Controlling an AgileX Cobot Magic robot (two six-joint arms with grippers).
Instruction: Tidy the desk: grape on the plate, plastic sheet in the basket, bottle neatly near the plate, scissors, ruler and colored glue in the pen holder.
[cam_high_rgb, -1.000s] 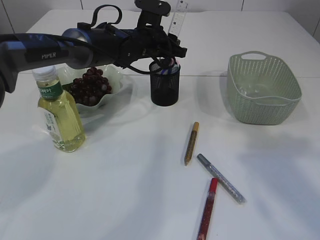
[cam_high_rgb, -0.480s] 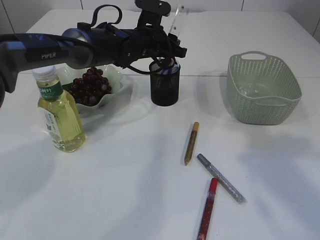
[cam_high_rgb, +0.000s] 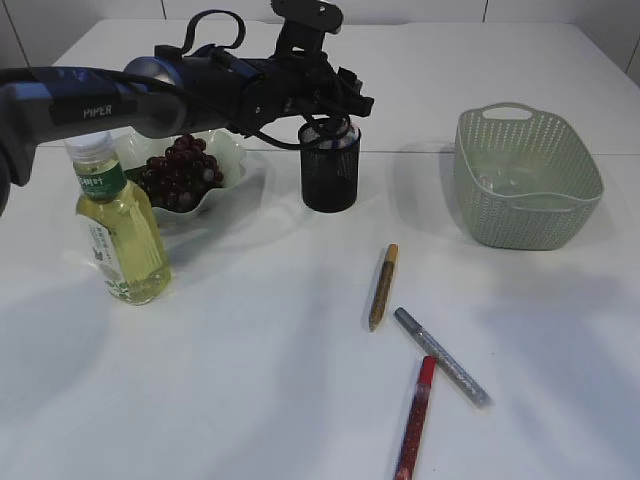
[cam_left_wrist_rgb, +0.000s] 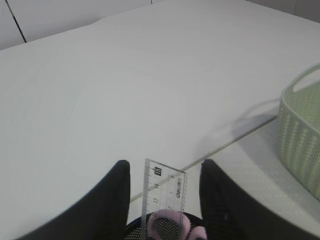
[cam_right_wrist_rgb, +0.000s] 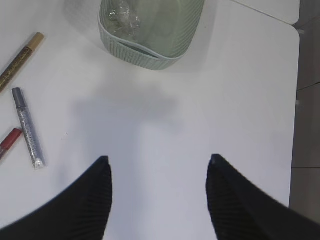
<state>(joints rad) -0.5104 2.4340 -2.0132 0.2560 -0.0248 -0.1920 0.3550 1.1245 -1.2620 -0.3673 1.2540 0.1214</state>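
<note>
The clear plastic ruler (cam_left_wrist_rgb: 164, 200) stands upright in the round black mesh pen holder (cam_high_rgb: 329, 166) at upper centre of the exterior frame, beside pink scissors handles (cam_left_wrist_rgb: 167, 225) that only the left wrist view shows; there the left claw (cam_left_wrist_rgb: 165, 200) has its dark fingers apart on either side of the ruler, not touching it. Left of the holder sit dark grapes (cam_high_rgb: 181, 172) on a wavy white plate (cam_high_rgb: 235, 155) and a yellow bottle (cam_high_rgb: 116, 228). Three slim glue pens, gold (cam_high_rgb: 383, 286), silver (cam_high_rgb: 442, 356) and red (cam_high_rgb: 415, 418), lie on the white bench (cam_high_rgb: 260, 380), and the right wrist view shows crumpled sheet (cam_right_wrist_rgb: 121, 11) inside the ribbed green basket (cam_right_wrist_rgb: 150, 50), with the right claw (cam_right_wrist_rgb: 157, 192) spread wide.
</note>
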